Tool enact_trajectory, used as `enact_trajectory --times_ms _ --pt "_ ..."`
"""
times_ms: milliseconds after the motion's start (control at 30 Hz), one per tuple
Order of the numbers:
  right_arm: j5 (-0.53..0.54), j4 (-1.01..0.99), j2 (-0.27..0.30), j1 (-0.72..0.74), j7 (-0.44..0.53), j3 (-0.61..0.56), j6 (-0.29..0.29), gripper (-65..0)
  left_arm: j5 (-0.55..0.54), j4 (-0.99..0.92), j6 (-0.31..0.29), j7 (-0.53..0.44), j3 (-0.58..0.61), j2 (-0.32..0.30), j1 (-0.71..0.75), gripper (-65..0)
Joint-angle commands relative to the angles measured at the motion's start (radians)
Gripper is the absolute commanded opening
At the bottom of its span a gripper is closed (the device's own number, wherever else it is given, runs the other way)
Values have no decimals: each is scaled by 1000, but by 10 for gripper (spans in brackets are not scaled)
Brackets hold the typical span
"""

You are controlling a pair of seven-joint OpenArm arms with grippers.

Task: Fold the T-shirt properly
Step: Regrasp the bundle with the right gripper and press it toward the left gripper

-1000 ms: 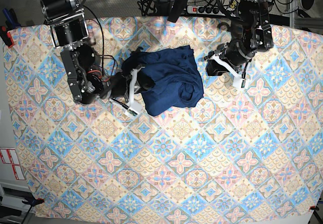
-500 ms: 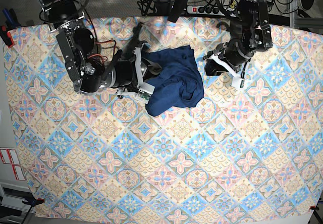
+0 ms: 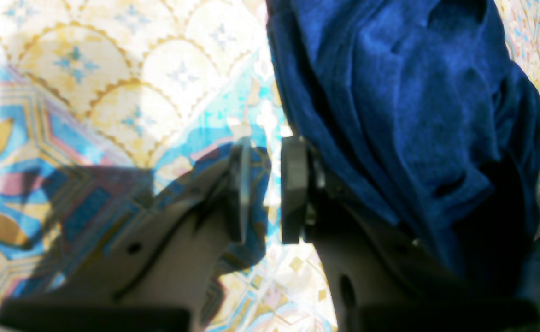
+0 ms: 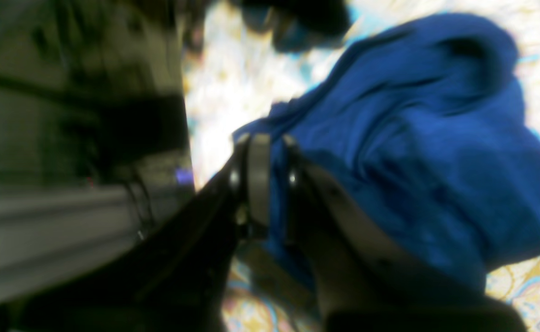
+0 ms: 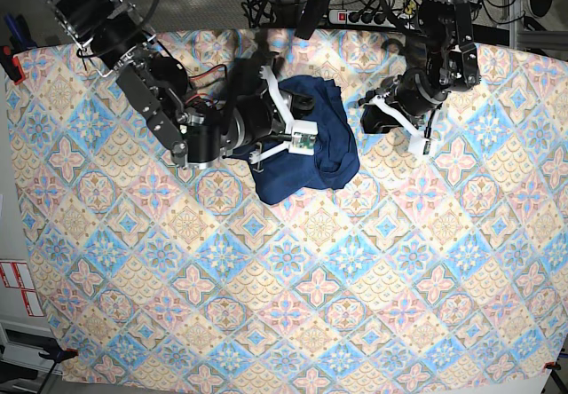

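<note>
Much of the right wrist view was blurred: the dark structure filling its nine o'clock half could not be made out, and the T-shirt point(image 4: 408, 152) showed only as a soft blue mass. Still, that view showed what the base view hid, namely a fold of the shirt pinched between the nearly closed jaws of the right gripper point(image 4: 272, 184). In the base view the right gripper point(image 5: 286, 114) lay over the garment and its jaws could not be read.

The left wrist view showed the left gripper point(image 3: 265, 189) with a narrow gap between its pads and only the patterned tablecloth point(image 3: 113, 92) visible through it; nothing was held. The shirt's edge ran just beside the pad on the three o'clock side, and whether they touched could not be told. The base view placed the left gripper point(image 5: 395, 114) just off the shirt's three o'clock edge.

The T-shirt point(image 5: 315, 159) was a bunched, rumpled dark-blue heap at about twelve o'clock on the tablecloth point(image 5: 293, 305), its upper part covered by the right arm.
</note>
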Motion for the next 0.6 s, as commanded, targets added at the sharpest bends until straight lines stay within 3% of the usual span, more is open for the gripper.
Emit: enact_trajectory --times_ms 0,200,300,433,567 --pt "-12 6 -4 37 22 -8 2 -582 -18 18 -10 -15 -3 -5 -5 -541" --pt "-164 -42 -7 51 39 -19 2 -509 -18 18 -10 -15 -15 -5 -5 -541" --pt "-217 -53 -7 45 82 61 2 -508 -18 18 -10 -15 -43 1 -5 -541" --pt "-228 -100 -7 20 95 198 2 -508 -20 20 -10 -15 -43 1 -5 -541" --pt "-228 -157 -44 22 99 199 2 -508 -21 24 -10 -15 -44 4 -5 -541"
